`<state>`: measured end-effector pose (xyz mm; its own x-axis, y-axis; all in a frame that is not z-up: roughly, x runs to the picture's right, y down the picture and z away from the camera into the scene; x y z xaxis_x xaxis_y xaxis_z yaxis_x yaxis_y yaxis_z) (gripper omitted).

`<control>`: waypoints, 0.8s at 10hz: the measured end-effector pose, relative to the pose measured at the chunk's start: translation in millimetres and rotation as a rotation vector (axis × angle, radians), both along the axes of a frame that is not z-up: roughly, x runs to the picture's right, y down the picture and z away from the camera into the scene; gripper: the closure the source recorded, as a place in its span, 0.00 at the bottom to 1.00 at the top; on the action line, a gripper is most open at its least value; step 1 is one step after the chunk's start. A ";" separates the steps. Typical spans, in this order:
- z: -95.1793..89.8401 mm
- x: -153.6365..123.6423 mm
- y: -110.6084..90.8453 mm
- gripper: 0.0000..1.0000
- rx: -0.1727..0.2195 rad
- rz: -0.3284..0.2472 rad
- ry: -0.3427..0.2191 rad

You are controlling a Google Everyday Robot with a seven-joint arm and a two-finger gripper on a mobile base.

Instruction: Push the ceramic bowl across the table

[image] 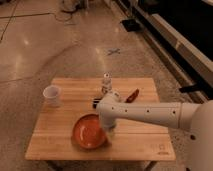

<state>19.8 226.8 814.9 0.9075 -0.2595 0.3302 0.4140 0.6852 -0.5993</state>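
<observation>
The orange ceramic bowl [88,131] lies on the light-wood table [55,142], near its front edge and left of centre. My gripper [109,131] points down at the bowl's right rim, at the end of the white arm that reaches in from the right. It touches or sits just over that rim and hides part of it.
A white cup [52,95] stands at the table's back left. A small bottle [106,83], a dark flat item [96,103] and a red item [132,95] lie at the back centre. A small logo [159,147] marks the front right corner. Concrete floor lies all around.
</observation>
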 end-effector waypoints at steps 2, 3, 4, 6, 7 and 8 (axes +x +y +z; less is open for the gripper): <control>11.9 29.7 -16.3 0.35 0.006 0.039 0.044; 17.5 43.2 -23.7 0.35 0.011 0.053 0.066; 23.2 57.0 -30.4 0.35 0.015 0.065 0.088; 34.0 83.9 -42.7 0.35 0.025 0.081 0.129; 38.0 95.1 -46.8 0.35 0.029 0.086 0.144; 42.7 110.1 -52.0 0.35 0.033 0.093 0.162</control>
<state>129.9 174.8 857.6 0.9687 -0.1799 0.1709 0.2478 0.7366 -0.6293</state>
